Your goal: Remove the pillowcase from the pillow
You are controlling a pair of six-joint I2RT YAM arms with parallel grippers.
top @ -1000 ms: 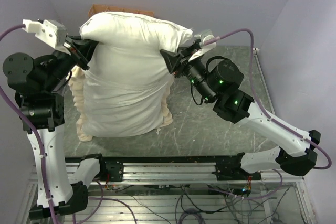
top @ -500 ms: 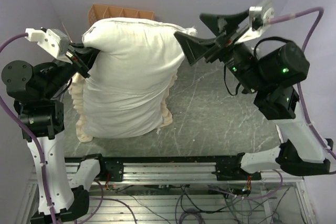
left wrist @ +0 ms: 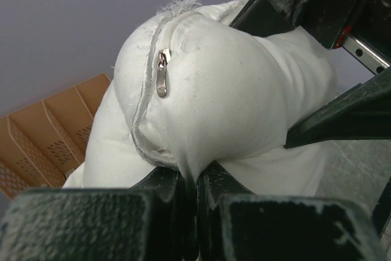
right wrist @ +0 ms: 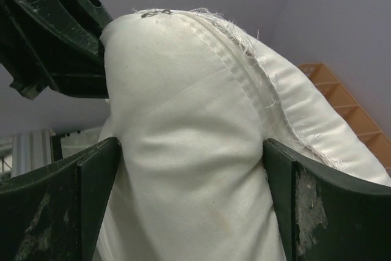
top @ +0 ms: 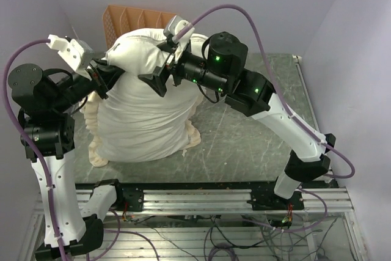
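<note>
The pillow (top: 146, 111) is a plump white cushion standing on end on the table. My left gripper (top: 109, 76) is shut on a pinch of its fabric at the upper left corner, just below a metal zip pull (left wrist: 162, 73); the left wrist view shows that pinch between my left gripper's (left wrist: 194, 178) closed jaws. My right gripper (top: 160, 65) is open, its jaws straddling the pillow's (right wrist: 183, 120) top bulge close to the left one, pads against both sides. The pillowcase (top: 96, 145) shows as limp cream frill at the pillow's lower left and lower right.
An orange slotted rack (top: 131, 18) stands against the back wall behind the pillow. The grey table (top: 256, 132) stretches to the right of the pillow. The arms' mounting rail (top: 201, 197) runs along the near edge.
My right gripper let go of the pillow's upper right corner, opened wide, and swung up and across to the upper left part. The left gripper kept its hold.
</note>
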